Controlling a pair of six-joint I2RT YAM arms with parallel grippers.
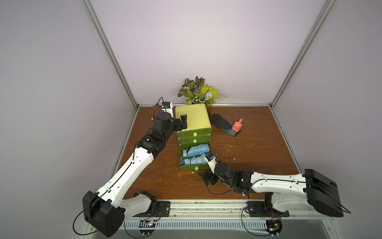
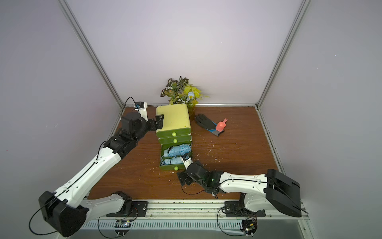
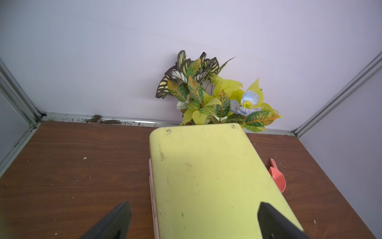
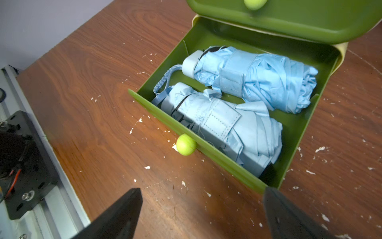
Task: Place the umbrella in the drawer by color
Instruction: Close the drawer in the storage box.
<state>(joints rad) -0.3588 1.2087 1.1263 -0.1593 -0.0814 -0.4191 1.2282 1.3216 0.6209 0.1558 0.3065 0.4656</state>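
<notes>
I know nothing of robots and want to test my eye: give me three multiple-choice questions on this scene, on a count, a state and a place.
1. How many umbrellas are in view? A one; B two; C four.
2. The right gripper is: A shut on an umbrella; B open and empty; C shut on both umbrellas.
3. The umbrellas lie: A in the right gripper; B in a basket; C in the open bottom drawer.
Answers: B, two light blue bundles lie side by side; B, its jaws stand apart around nothing; C, the pulled-out drawer holds both.
</notes>
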